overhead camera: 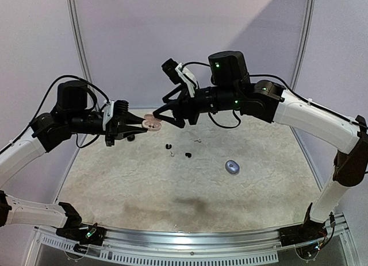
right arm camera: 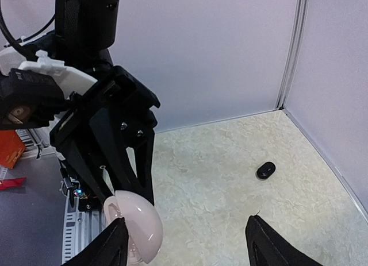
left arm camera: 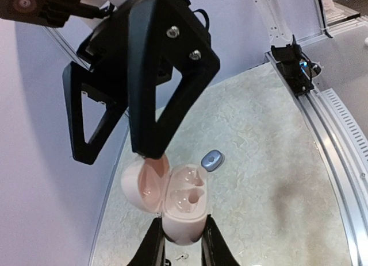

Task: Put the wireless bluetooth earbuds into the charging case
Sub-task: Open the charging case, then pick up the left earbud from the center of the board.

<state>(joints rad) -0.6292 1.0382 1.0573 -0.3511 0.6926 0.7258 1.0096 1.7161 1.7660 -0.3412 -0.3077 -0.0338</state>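
The left hand (overhead camera: pixel 133 124) grips one open pink plastic case (left arm camera: pixel 172 200). The right hand (overhead camera: pixel 160 110) is spread apart beside its lid. Two black earbuds (overhead camera: pixel 188 155), two pale ones, and one blue-grey oval case (overhead camera: pixel 232 166) lie on the counter (overhead camera: pixel 190 191).

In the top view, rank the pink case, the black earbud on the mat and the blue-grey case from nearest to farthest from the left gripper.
1. Pink case, held open in the left gripper.
2. Black earbud, mid-mat, to the right.
3. Blue-grey case, farther right.

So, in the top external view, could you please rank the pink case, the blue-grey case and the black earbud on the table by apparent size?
1. Pink case, held aloft nearer the camera, so flattered.
2. Blue-grey case.
3. Black earbud.
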